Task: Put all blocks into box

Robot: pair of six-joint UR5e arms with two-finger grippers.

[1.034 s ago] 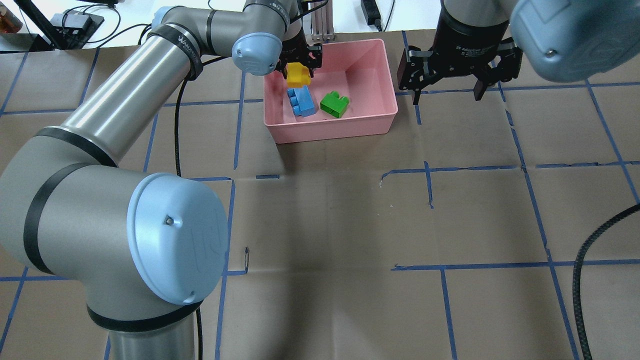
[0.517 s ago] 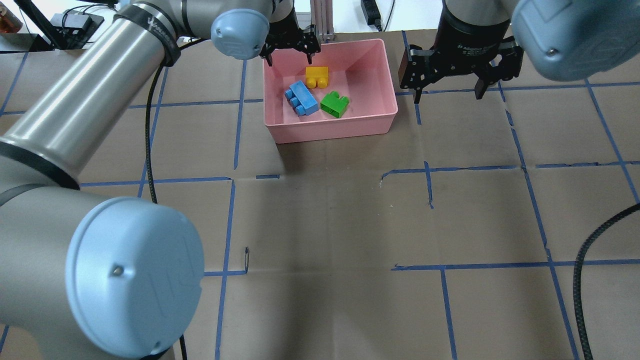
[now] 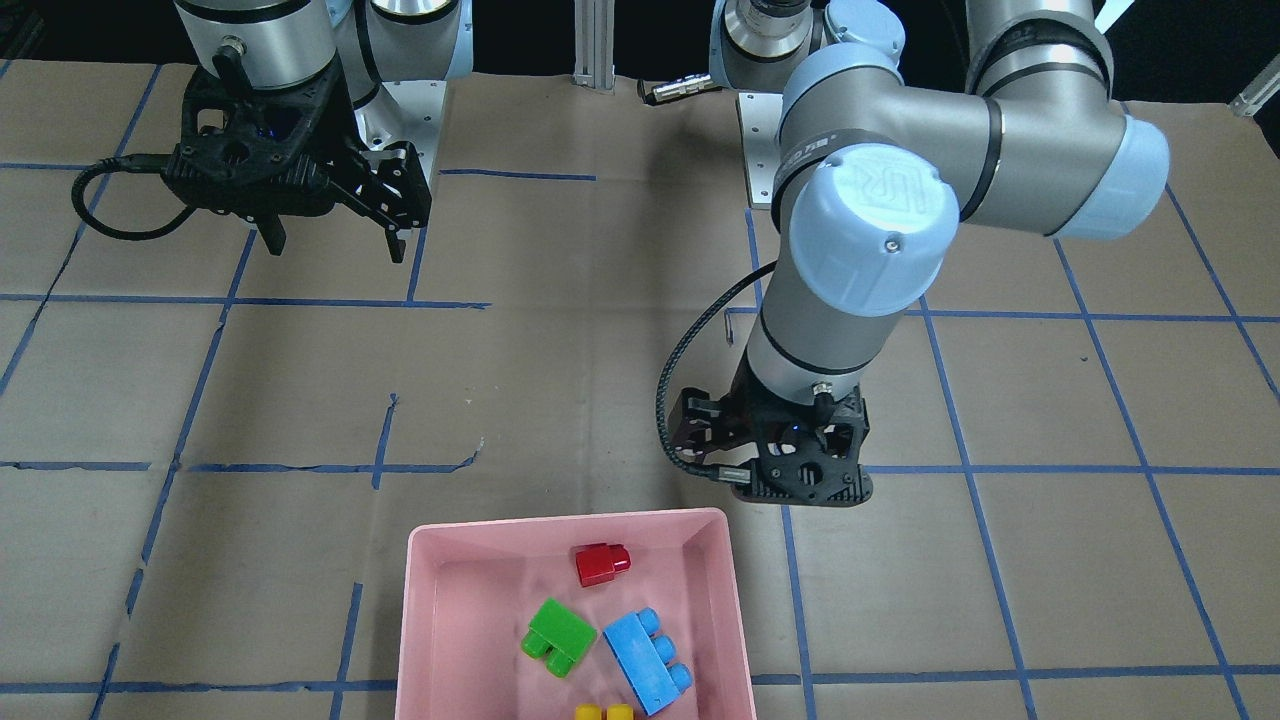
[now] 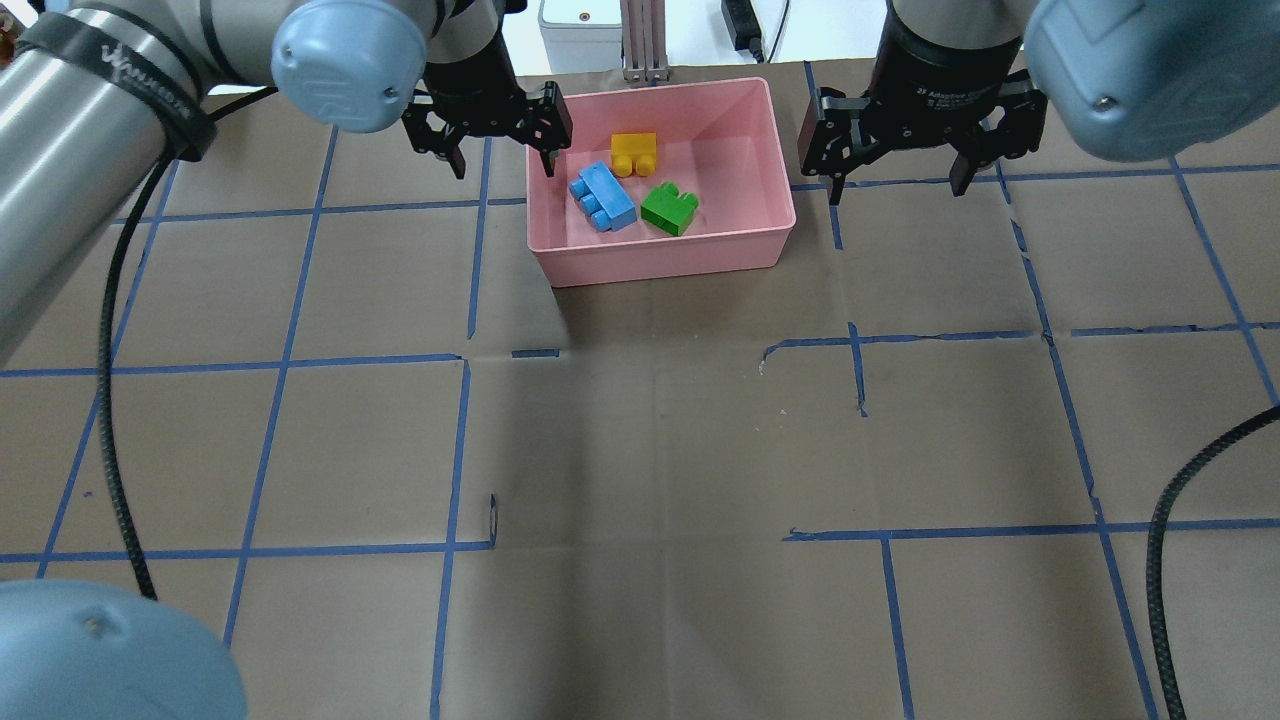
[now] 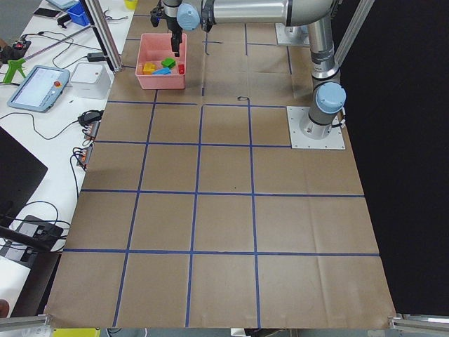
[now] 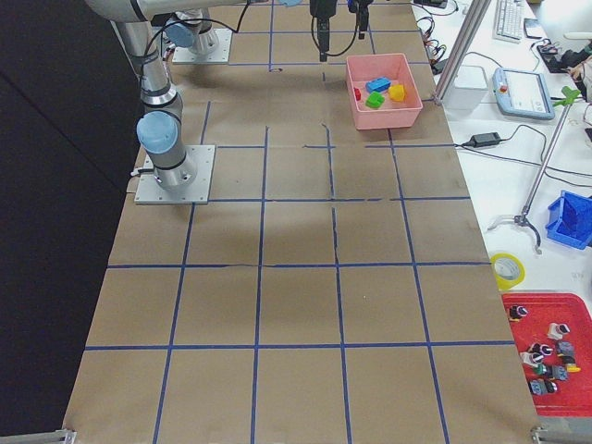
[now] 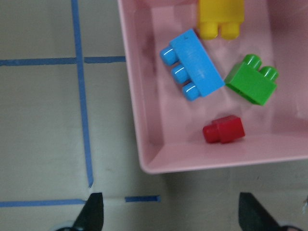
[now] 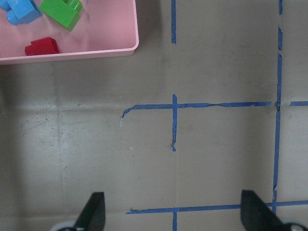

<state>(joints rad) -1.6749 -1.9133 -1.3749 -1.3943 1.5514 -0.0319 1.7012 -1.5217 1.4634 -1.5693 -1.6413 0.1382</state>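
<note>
- Overhead: the left gripper [image 4: 503, 160] is hovering by the left wall of the pink box [image 4: 660, 262], fingers spread and nothing between them. The right gripper [image 4: 895, 188] is hanging just off the box's right side, also spread wide and empty. The yellow block [image 4: 634, 153], blue block [image 4: 603, 197] and green block [image 4: 669, 208] are lying inside the box. The near wall is blocking the bit of floor right behind it.
- Front-facing: the red block [image 3: 601, 563] is showing here, lying in the box close to the robot-side wall. The bottom edge is cutting off most of the yellow block, and the left gripper's own body is covering its fingers.
- Both side views: everything's looking tiny, and the blocks are just reading as colour specks in the box.
- Left wrist: all four blocks are sitting in the box, with the yellow one getting cropped at the top.
- Right wrist: only a corner of the box is peeking in, with the blue block mostly cropped. The rest is brown table [image 8: 192, 159].
</note>
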